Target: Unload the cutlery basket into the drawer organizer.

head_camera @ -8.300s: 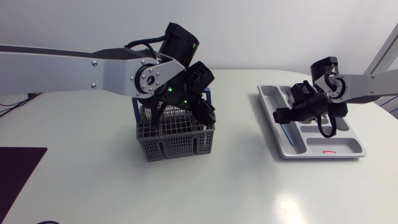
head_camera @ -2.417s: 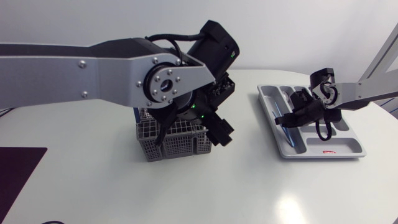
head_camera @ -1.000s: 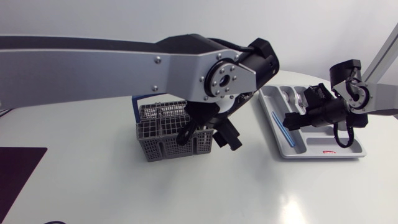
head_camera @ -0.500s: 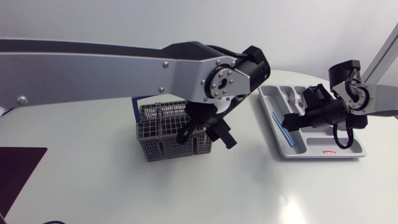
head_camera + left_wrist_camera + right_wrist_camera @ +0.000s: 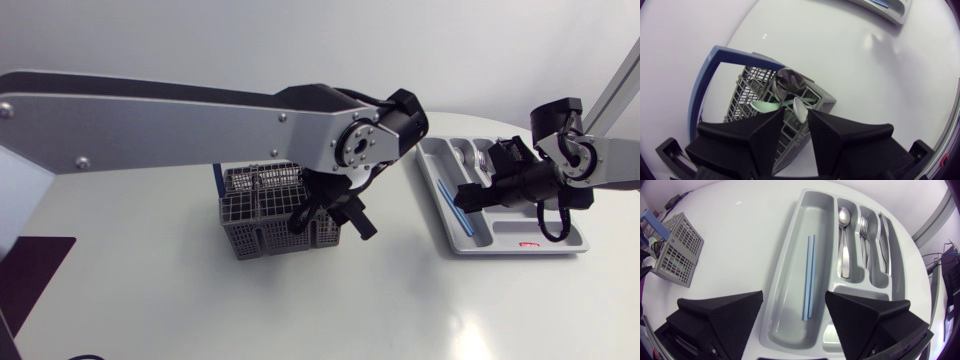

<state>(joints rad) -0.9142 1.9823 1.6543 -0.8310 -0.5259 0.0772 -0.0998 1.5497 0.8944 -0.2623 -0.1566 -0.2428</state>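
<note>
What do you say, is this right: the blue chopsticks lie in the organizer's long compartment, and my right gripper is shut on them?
Not quite. The blue chopsticks do lie in the drawer organizer's long compartment, but the right gripper is open, its fingers spread wide to either side above them and touching neither. The right wrist view shows this.

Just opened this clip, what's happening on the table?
The left pincer is partly open over a small spoon at the cutlery basket, where a bigger spoon and a green utensil remain. The right pincer hovers open over the drawer organizer, which already holds two blue sticks, a spoon and forks in separate compartments.
</note>
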